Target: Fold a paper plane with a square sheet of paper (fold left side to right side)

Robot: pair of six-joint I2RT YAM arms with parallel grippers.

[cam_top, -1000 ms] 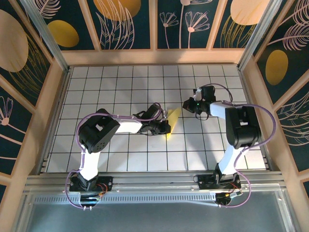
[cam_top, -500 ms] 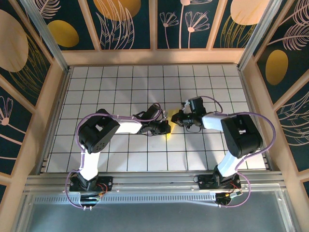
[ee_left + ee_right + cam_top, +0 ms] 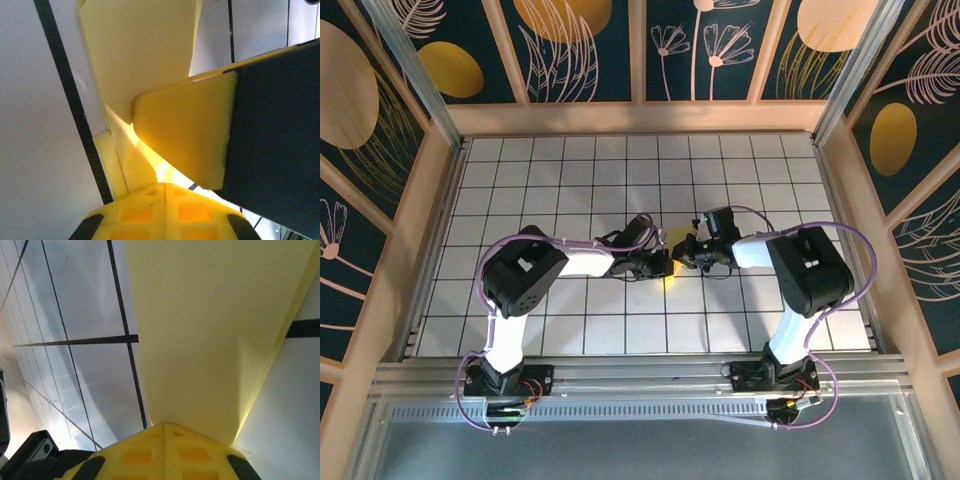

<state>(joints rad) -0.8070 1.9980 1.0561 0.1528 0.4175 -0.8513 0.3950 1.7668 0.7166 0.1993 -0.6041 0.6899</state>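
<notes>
The square sheet of paper (image 3: 671, 277) is pale yellow and lies folded into a narrow, layered paper plane shape at the table's middle, mostly covered by both grippers. My left gripper (image 3: 664, 265) comes from the left, shut, with its tips resting on the paper. My right gripper (image 3: 688, 256) meets it from the right, also shut and down on the paper. In the left wrist view the folded paper (image 3: 140, 55) runs upward from my closed left gripper (image 3: 165, 186), with the right gripper's yellow finger (image 3: 190, 135) over it. The right wrist view has the paper (image 3: 210, 325) ahead of my closed right gripper (image 3: 165, 426).
The table (image 3: 570, 180) is a white grid of tiles with black lines, walled by wooden rails and patterned panels. The two arms' bases stand at the near edge.
The right gripper has swung left and down from beside the paper onto it, meeting the left gripper and covering most of the paper from above. The left arm has stayed put.
</notes>
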